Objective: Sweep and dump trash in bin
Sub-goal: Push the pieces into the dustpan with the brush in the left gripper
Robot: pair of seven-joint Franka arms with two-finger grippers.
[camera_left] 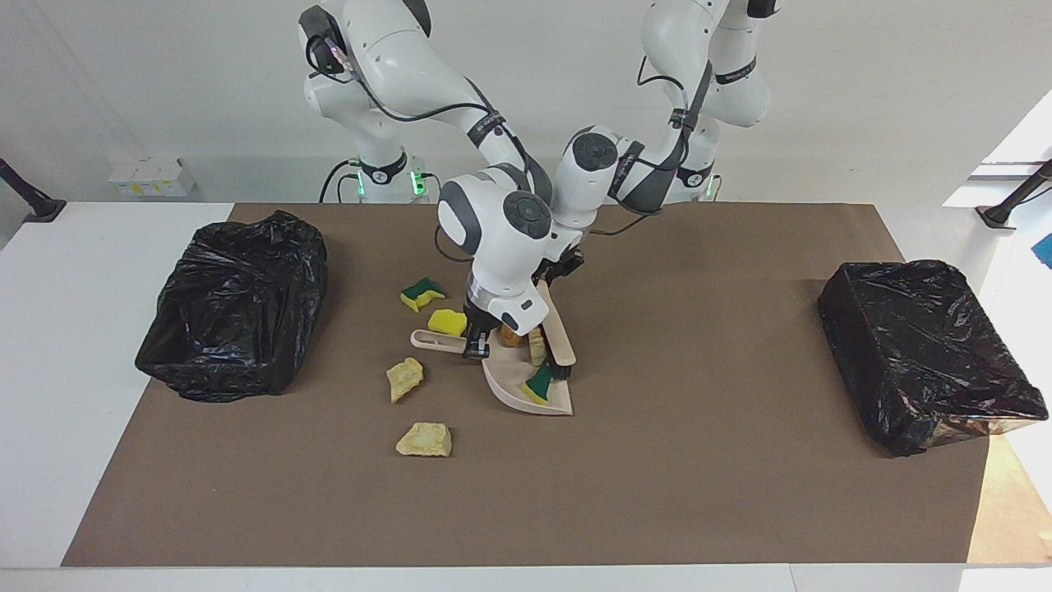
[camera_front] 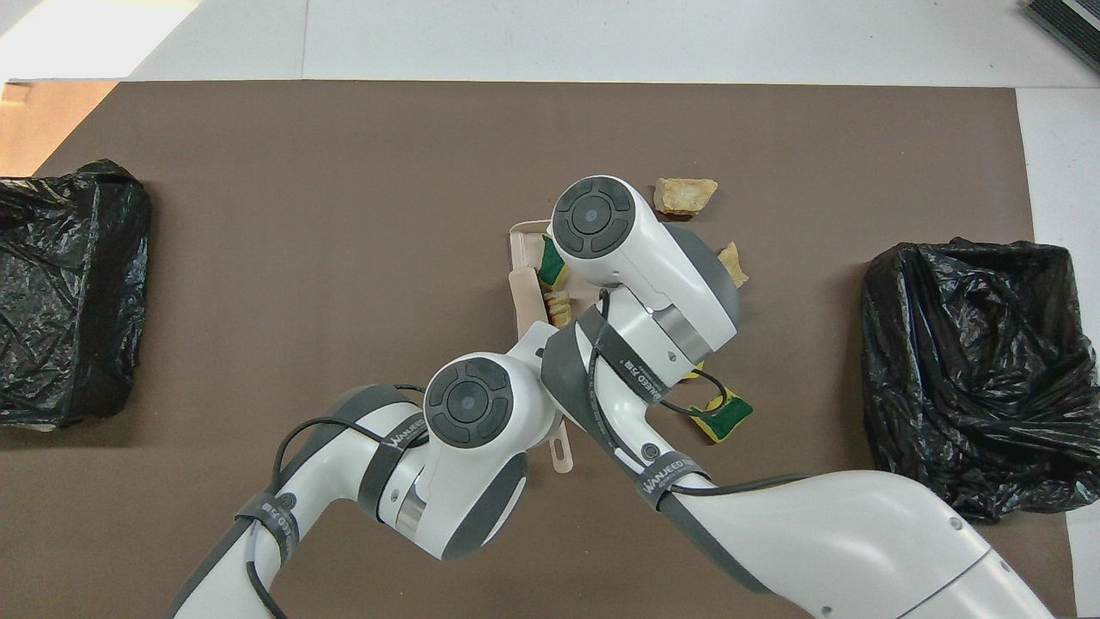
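You have seven scraps of trash to count: three sit in the dustpan (camera_left: 526,380) and four lie loose on the brown mat (camera_left: 657,493). In the pan are a green-and-yellow sponge piece (camera_left: 539,384) near its lip, a pale crumbly foam chunk (camera_left: 536,349) and an orange-brown bread-like lump (camera_left: 511,336), the last partly hidden by the arm. On the mat, toward the right arm's end of the table, lie two more sponge pieces (camera_left: 422,293) (camera_left: 447,321) and two pale yellow foam chunks (camera_left: 404,377) (camera_left: 424,440), rough and irregular. Your right gripper (camera_left: 476,349) is clamped on the pan's slim beige handle, holding the flat, smooth scoop on the mat. Your left gripper (camera_left: 560,271) is closed around the handle of the beige brush (camera_left: 556,333), whose dark bristles rest at the pan's edge beside the sponge piece. You also have two bins, each lined with crinkled glossy black plastic, one (camera_left: 234,304) at the right arm's end and one (camera_left: 925,353) at the left arm's end.
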